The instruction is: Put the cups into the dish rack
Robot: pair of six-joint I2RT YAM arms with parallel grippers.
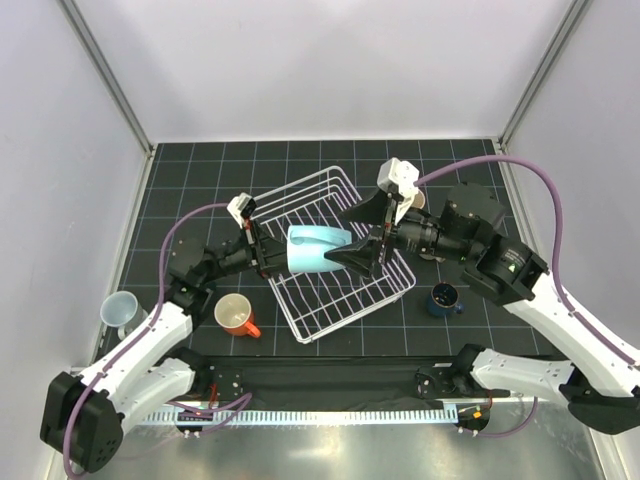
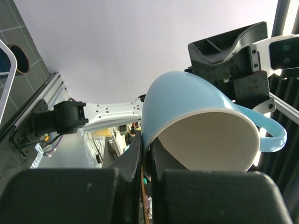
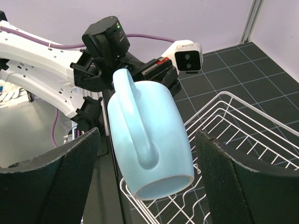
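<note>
My left gripper (image 1: 283, 254) is shut on the rim of a light blue mug (image 1: 318, 248), one finger inside and one outside. It holds the mug on its side above the white wire dish rack (image 1: 300, 325). In the left wrist view the mug (image 2: 187, 107) fills the middle and the gripper (image 2: 148, 161) pinches its rim. My right gripper (image 1: 360, 238) is open, its fingers either side of the mug's base end. In the right wrist view the mug (image 3: 149, 135) hangs between the fingers (image 3: 60, 177), handle towards the camera, with a gap on each side, above the rack (image 3: 233, 121).
An orange mug (image 1: 235, 314) stands left of the rack near the front. A navy mug (image 1: 443, 299) stands right of it. A pale translucent cup (image 1: 120, 309) sits at the far left. A beige cup (image 1: 419, 199) shows partly behind the right wrist.
</note>
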